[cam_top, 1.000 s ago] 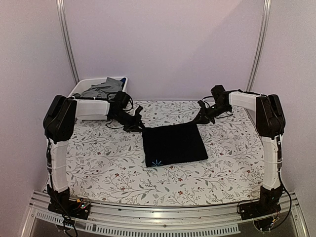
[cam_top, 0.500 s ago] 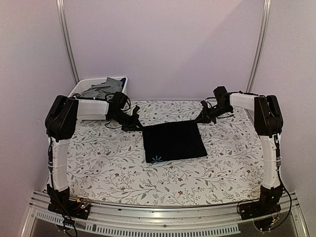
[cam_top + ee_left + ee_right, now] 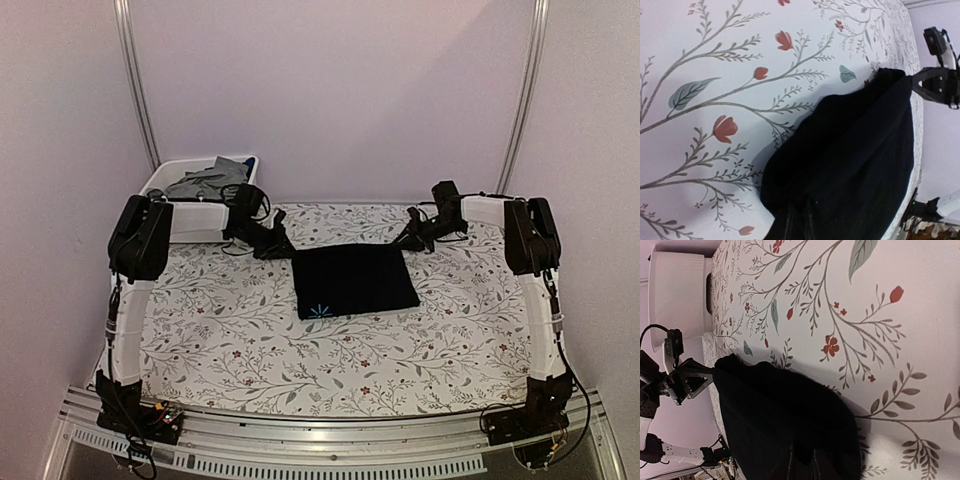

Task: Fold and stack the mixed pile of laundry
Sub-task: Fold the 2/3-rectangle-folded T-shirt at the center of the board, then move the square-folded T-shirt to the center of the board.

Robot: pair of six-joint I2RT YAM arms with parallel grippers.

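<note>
The black T-shirt (image 3: 355,280) lies folded into a rectangle in the middle of the table, its small light mark (image 3: 320,311) at the near left corner. My left gripper (image 3: 284,243) is just opening at its far left corner; the left wrist view shows black cloth (image 3: 860,150) at the gripper (image 3: 797,226). My right gripper (image 3: 404,240) is just opening at the far right corner, with cloth (image 3: 780,410) bunched at the gripper (image 3: 806,464). The grey collared shirt (image 3: 205,181) and a sliver of the blue garment (image 3: 251,160) lie in the bin.
The white plastic bin (image 3: 160,180) stands at the far left corner, just behind my left arm. The table has a floral cloth (image 3: 220,330). Metal posts (image 3: 135,80) stand at both back corners, with walls close at the back and on the left and right.
Both grippers have moved toward the far side of the table, dragging the black T-shirt a short way with them. Both arms are stretched further out.
</note>
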